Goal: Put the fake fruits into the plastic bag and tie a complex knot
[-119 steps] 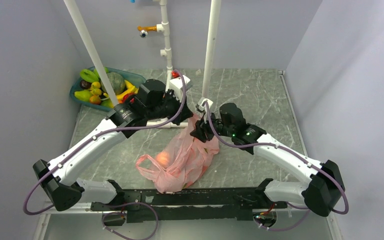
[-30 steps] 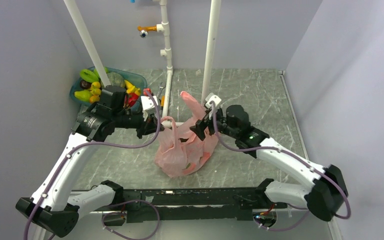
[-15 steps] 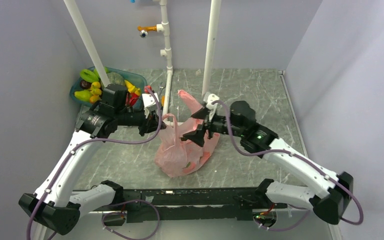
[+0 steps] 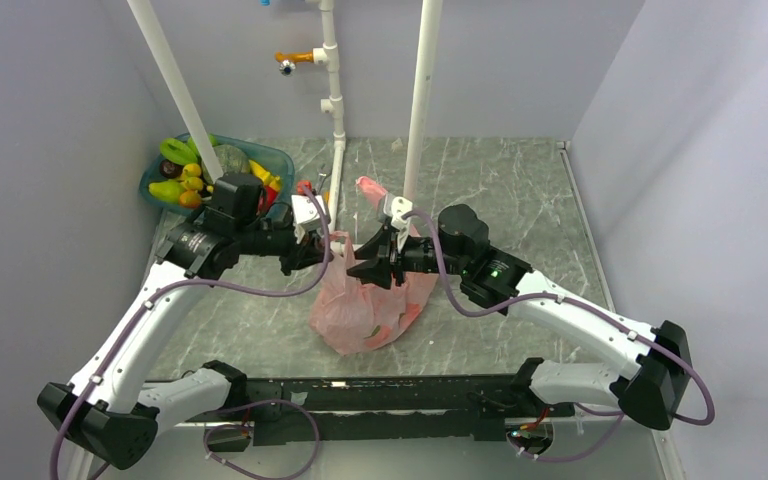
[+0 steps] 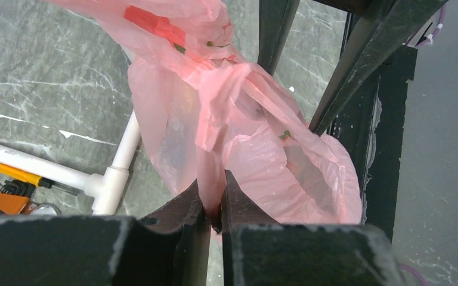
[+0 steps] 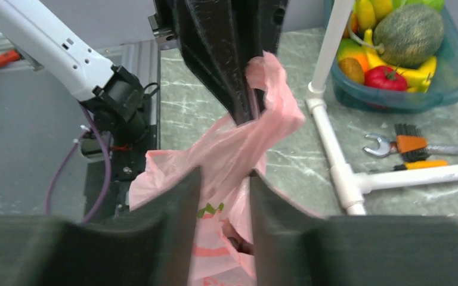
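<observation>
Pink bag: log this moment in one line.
bag upright | left pincer shut on its film | right pincer astride its film

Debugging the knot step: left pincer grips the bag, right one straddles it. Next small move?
Probably close the right pincer on the plastic bag: film runs between its parted fingers, while the left pincer is shut on the film, so both would hold it for tying.

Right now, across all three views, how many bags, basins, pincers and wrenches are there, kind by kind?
pink plastic bag: 1
teal basin: 1
pincers: 2, the left pincer and the right pincer
metal wrench: 1
Total: 5
</observation>
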{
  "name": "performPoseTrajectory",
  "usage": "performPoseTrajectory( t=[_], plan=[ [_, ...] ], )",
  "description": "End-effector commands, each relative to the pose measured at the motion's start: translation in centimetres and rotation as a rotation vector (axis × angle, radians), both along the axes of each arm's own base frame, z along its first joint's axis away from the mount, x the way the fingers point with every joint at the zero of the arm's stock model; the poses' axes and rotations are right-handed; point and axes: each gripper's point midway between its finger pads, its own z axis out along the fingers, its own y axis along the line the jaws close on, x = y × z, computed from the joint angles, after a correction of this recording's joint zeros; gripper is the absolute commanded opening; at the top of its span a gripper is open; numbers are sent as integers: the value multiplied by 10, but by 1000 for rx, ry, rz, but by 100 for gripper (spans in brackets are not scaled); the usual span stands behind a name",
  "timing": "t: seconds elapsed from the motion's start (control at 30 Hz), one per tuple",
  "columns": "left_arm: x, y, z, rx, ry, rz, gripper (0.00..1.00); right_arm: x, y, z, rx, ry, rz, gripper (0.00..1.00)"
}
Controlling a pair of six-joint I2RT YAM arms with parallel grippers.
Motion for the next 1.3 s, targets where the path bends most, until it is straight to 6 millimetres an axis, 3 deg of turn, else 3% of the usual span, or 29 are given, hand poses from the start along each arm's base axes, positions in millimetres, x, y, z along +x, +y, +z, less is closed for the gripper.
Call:
performPoseTrajectory(
  t=[0.0,0.03,0.1,0.17,0.23,0.4,0.53,0.63,0.7,0.73,0.77,0.8,0.9,1.03,1.17,1.27],
  plan=[
    [-5,-4,27,-38,-85,-41,24,-2,9,27,68,-78,40,26],
    [-7,-4,33,-43,-94,-48,40,-1,8,25,64,-82,37,19],
    [-4,-3,46,-45,-133,-28,55,-1,8,24,60,-88,35,7],
    [0,-1,58,-29,-179,-15,60,0,7,23,58,-90,32,0],
    [3,0,65,9,-236,-28,61,-1,7,23,55,-91,33,0],
    [7,-7,72,72,-301,-62,54,-2,7,23,59,-100,43,0],
    [5,-12,69,115,-342,-92,22,0,6,28,65,-111,26,3],
    [0,-13,68,111,-323,-105,0,2,2,30,73,-113,-4,28],
    [-2,-15,72,78,-295,-80,0,7,-1,28,94,-95,-48,74],
    [-2,-16,74,59,-288,-67,0,10,0,31,117,-79,-69,91],
    [-3,-17,75,38,-278,-55,0,11,2,33,139,-60,-76,99],
    [-3,-17,75,20,-266,-36,0,12,5,37,166,-39,-78,99],
    [-1,-20,75,-31,-236,14,0,14,24,47,235,-7,-58,100],
    [10,-18,79,-67,-211,104,0,10,50,32,249,5,-31,96],
    [19,-11,92,-136,-157,169,0,-7,63,-16,181,36,23,68],
    [24,-4,108,-194,-167,200,0,-15,58,-67,99,32,21,47]
  ],
)
